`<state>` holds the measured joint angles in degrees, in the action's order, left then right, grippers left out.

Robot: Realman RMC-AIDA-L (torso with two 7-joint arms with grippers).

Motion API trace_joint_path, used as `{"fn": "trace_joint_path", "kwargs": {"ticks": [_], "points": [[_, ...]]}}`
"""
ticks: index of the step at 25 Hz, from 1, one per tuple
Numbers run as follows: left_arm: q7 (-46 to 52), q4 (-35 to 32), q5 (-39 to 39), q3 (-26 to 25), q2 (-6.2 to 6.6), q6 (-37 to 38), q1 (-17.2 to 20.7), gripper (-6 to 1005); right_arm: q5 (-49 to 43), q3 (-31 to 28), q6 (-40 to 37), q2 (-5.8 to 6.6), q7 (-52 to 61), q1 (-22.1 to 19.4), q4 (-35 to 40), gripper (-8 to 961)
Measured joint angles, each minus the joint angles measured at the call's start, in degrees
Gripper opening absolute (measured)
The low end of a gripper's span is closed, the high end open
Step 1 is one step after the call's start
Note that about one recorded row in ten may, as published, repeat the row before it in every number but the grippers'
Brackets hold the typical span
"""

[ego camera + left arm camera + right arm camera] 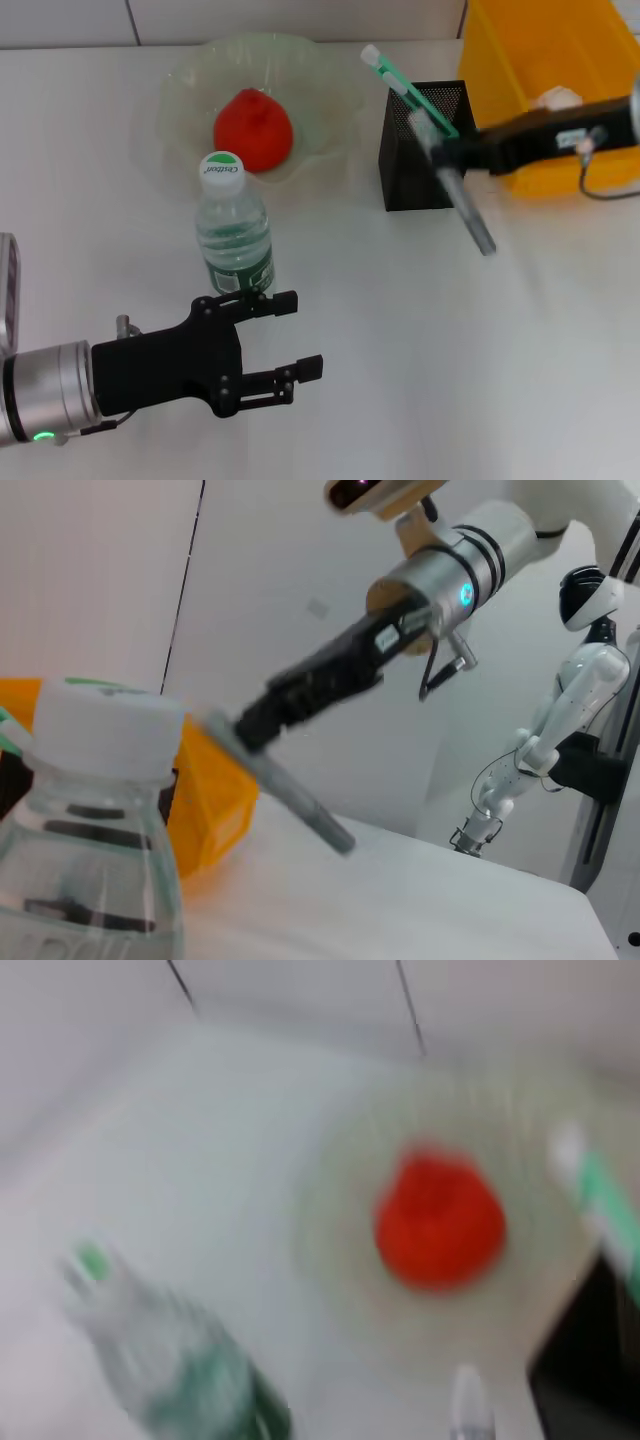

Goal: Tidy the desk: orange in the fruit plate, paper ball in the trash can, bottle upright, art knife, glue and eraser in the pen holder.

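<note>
Your right tool point(447, 152) grips the slim grey glue stick point(466, 208); drop it into the black mesh pen holder point(425, 170) at its 9 o'clock. Your left tool point(292, 350) waits open, empty.

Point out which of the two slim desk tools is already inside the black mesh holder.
The green-and-white art knife stands in the pen holder; the grey glue stick hangs outside it, held by the right gripper.

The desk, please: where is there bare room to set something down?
Bare desk lies in front of the pen holder, right of the left claw. Crowded: bottle by the fruit plate; right claw holding glue at the holder.
</note>
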<state>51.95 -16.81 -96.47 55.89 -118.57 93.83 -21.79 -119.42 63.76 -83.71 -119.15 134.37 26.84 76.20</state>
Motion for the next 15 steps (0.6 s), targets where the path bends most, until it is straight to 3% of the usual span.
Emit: {"fn": "trace_joint_path", "kwargs": {"ticks": [2, 3, 4, 7, 8, 9, 13, 15], "points": [[0.00, -0.01, 0.04, 0.00, 0.00, -0.03, -0.02, 781, 3.10, -2.73, -0.24, 0.04, -3.35, -0.21, -1.39, 131], [0.00, -0.01, 0.06, 0.00, -0.02, -0.12, -0.10, 781, 11.89, -8.49, -0.23, 0.07, -12.93, -0.14, -6.56, 131], [0.00, -0.01, 0.06, 0.00, -0.02, -0.12, -0.10, 781, 11.89, -8.49, -0.23, 0.07, -12.93, -0.14, -6.56, 131], [0.07, 0.28, 0.08, 0.00, -0.13, -0.26, -0.51, 781, 23.46, -15.12, 0.34, 0.07, -28.47, 1.03, -17.06, 129], [0.33, 0.34, 0.15, -0.08, -0.17, -0.15, -0.57, 781, 29.36, -18.49, 0.93, 0.06, -38.85, 2.38, -24.39, 129], [0.41, 0.34, 0.17, -0.14, -0.18, -0.12, -0.58, 781, 29.36, -18.49, 0.93, 0.06, -38.85, 2.38, -24.39, 129], [0.68, 0.38, 0.31, -0.52, -0.19, -0.08, -0.60, 781, 36.25, -22.59, 5.06, 0.06, -56.48, 5.28, -38.05, 128], [0.69, 0.40, 0.34, -0.53, -0.23, -0.10, -0.61, 781, 36.56, -22.59, 5.90, 0.06, -57.88, 5.65, -39.15, 128]]}}
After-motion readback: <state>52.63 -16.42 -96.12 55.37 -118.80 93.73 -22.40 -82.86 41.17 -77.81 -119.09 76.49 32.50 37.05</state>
